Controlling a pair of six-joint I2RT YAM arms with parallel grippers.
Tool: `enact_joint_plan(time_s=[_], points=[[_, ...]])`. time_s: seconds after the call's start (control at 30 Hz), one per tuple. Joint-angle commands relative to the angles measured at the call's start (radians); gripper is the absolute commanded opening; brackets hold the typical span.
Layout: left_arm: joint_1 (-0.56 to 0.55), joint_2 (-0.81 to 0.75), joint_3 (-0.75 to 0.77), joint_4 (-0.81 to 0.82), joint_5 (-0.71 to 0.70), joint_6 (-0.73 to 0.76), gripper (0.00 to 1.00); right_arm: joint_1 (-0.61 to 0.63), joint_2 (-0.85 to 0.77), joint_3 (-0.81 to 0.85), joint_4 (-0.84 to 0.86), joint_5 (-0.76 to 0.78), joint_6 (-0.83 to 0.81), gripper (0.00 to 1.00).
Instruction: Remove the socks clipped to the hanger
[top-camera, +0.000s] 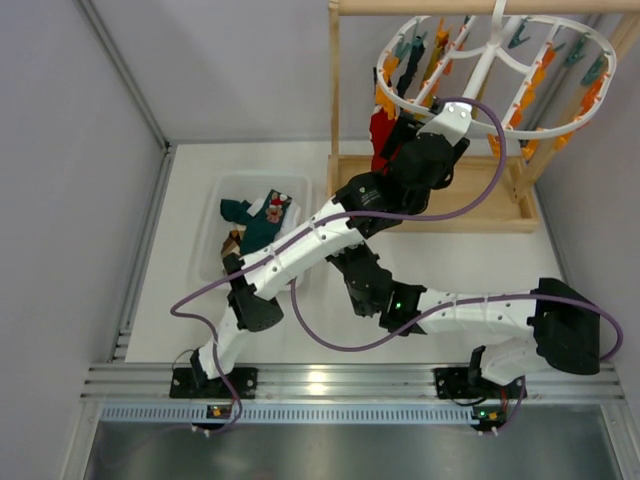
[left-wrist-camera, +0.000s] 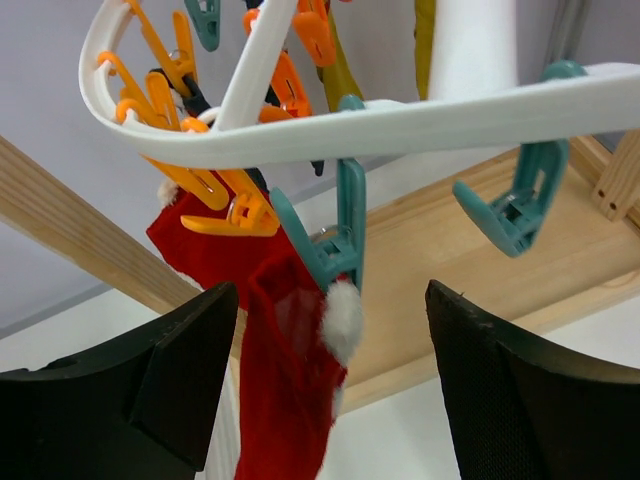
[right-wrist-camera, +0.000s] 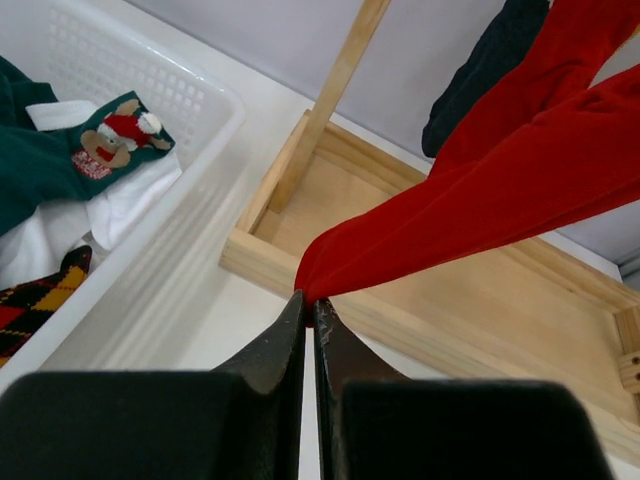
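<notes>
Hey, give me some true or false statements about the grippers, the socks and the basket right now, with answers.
1. The right gripper is shut on the tip of a red sock. True.
2. A teal clothespin holds a red sock to the hanger. True.
3. The left gripper clamps that clothespin. False: its jaws stand open on either side of the red sock.
4. The basket is empty. False: it holds socks, including a green bear sock.

Two arms: left fingers (left-wrist-camera: 180, 380) spread wide, right fingers (right-wrist-camera: 270, 350) pinched shut.
The left arm (top-camera: 300, 245) stretches diagonally up and rightward; the right arm (top-camera: 470, 310) folds at its elbow, a red sock (right-wrist-camera: 480, 200) nipped between its fingertips.
</notes>
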Motion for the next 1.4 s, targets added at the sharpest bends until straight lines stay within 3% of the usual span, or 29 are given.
enact_joint_plan(time_s=[0.0, 0.23, 0.4, 0.47, 0.57, 0.63, 0.97, 1.07, 1.17, 1.2, 1.37], points=[[0.01, 0.015, 0.008, 0.132, 0.023, 0.043, 0.79, 0.028, -0.049, -0.012, 0.002, -0.052, 0.01, 0.0], [0.013, 0.038, 0.001, 0.249, 0.02, 0.115, 0.75, 0.028, -0.051, -0.043, 0.005, -0.074, 0.023, 0.0], [0.02, 0.045, 0.001, 0.282, 0.029, 0.12, 0.62, 0.028, -0.038, -0.046, 0.006, -0.089, 0.035, 0.0], [0.027, 0.05, 0.001, 0.283, 0.032, 0.117, 0.61, 0.028, -0.043, -0.048, 0.005, -0.095, 0.038, 0.0], [0.043, 0.052, -0.005, 0.283, 0.047, 0.111, 0.52, 0.028, -0.058, -0.052, -0.003, -0.103, 0.049, 0.0], [0.05, 0.052, -0.009, 0.279, 0.052, 0.106, 0.4, 0.029, -0.074, -0.057, -0.007, -0.106, 0.056, 0.0], [0.053, 0.033, -0.034, 0.281, 0.081, 0.077, 0.11, 0.029, -0.106, -0.115, 0.0, -0.106, 0.122, 0.0], [0.053, 0.004, -0.074, 0.279, 0.087, 0.057, 0.23, 0.029, -0.136, -0.159, -0.003, -0.107, 0.176, 0.0], [0.05, -0.057, -0.144, 0.279, 0.093, 0.02, 0.44, 0.039, -0.216, -0.213, -0.085, -0.107, 0.251, 0.0], [0.05, -0.082, -0.187, 0.279, 0.098, -0.004, 0.56, 0.043, -0.276, -0.232, -0.101, -0.109, 0.297, 0.0], [0.047, -0.203, -0.304, 0.278, 0.119, -0.052, 0.75, 0.051, -0.475, -0.348, -0.187, -0.155, 0.417, 0.0]])
